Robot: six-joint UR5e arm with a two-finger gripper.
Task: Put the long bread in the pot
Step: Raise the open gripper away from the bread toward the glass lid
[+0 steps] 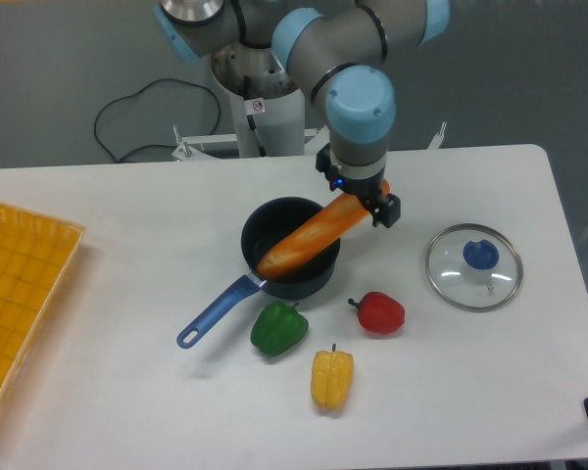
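One end of the long bread (307,238) lies in the pot (289,247), the other juts over its rim beneath my gripper (372,201); I cannot tell its grip.

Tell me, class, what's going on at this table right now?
A single robot arm is putting the long bread into the pot. The loaf lies slanted across the pot, its lower end inside and its upper end sticking out over the rim by the gripper. Whether the gripper grips it cannot be told. A green pepper, red pepper and yellow pepper sit in front of the pot, with a glass lid to the right.
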